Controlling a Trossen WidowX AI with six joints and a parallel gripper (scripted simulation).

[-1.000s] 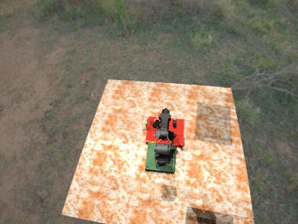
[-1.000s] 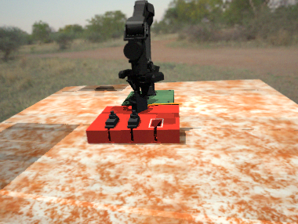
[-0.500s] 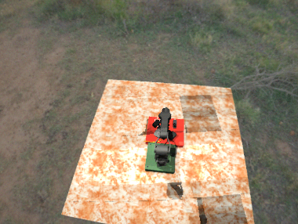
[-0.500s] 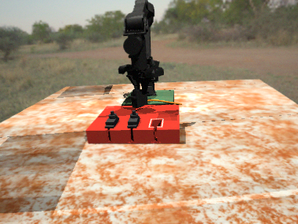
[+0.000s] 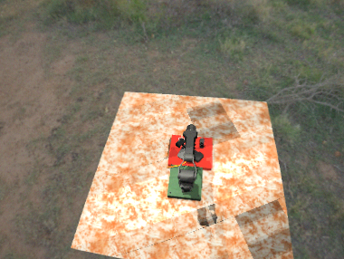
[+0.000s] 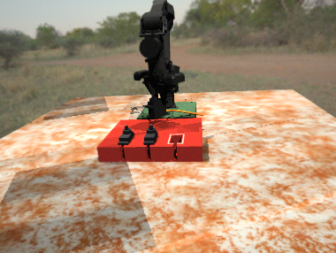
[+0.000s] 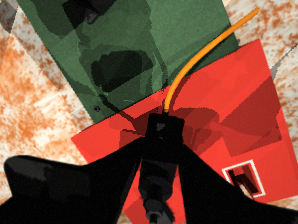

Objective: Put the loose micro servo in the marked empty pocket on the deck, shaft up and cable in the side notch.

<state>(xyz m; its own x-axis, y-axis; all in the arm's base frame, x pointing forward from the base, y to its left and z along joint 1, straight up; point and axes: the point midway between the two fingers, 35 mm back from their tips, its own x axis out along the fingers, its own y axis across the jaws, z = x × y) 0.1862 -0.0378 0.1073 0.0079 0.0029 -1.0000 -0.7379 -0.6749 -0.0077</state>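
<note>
Between the fingers (snugly) sits the servo (image 7: 165,131).

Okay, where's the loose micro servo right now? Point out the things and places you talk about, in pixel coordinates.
In the wrist view, the micro servo (image 7: 165,129) is between the jaws, left of the white-outlined pocket (image 7: 225,176) (image 6: 169,141), its orange cable (image 7: 191,61) (image 6: 186,112) reaching over the green plate.

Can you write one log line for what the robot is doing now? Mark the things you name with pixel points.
claw (image 6: 156,111) (image 7: 161,145): shut on servo (image 7: 165,131) | orange cable (image 6: 183,111) (image 7: 191,61): outside pocket | marked pocket (image 6: 176,139) (image 7: 244,180): empty
</note>
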